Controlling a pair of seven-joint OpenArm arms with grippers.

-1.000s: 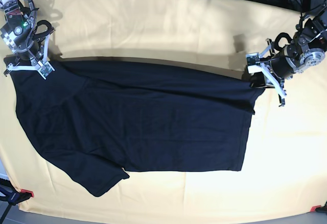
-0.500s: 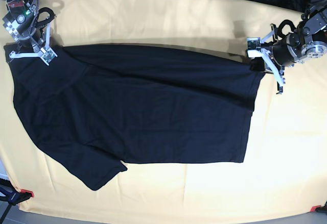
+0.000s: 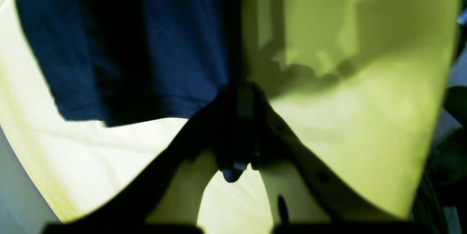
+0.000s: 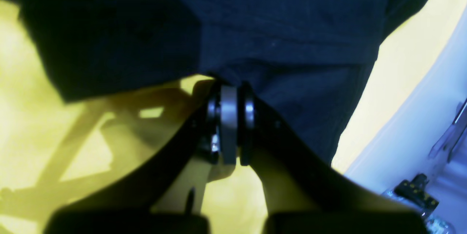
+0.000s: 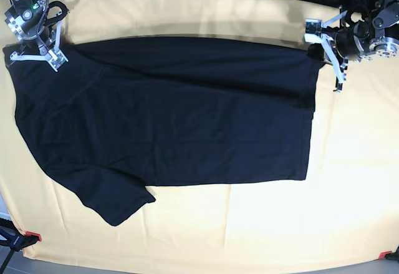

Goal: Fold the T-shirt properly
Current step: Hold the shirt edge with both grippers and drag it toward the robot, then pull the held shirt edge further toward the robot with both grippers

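Black cotton: the T-shirt (image 5: 168, 118) lies spread across the pale yellow cloth (image 5: 249, 236), hem toward the base view's right, shoulders toward its left, 1 sleeve (image 5: 115, 202) jutting out at the lower left.
Far edge: it runs nearly straight between the 2 grippers and looks taut; a shadow band behind it suggests this edge is held off the cloth, while the near half lies flat.
Left gripper (image 5: 324, 44): at the top-right corner of the shirt, by the hem; in its wrist view the jaws are pressed together on a thin bit of dark fabric (image 3: 175, 44), pinching the corner.
Right gripper (image 5: 37, 52): at the top-left, by the shoulder; its wrist view shows the jaws closed tight on the edge of the T-shirt (image 4: 292, 26), which hangs ahead of them.
Step in hand: by my reading, both arms hold the far long edge, stretching the shirt flat.
Progress: early; no finished fold shows, and the body is still at full width.
Next move calls for: carrying both corners together on toward the far side of the cloth at matched height and pace and lowering them there, keeping the edge taut so the fabric lies flat without bunching.
Risk: uneven travel would skew the shirt; the loose sleeve may need tucking.
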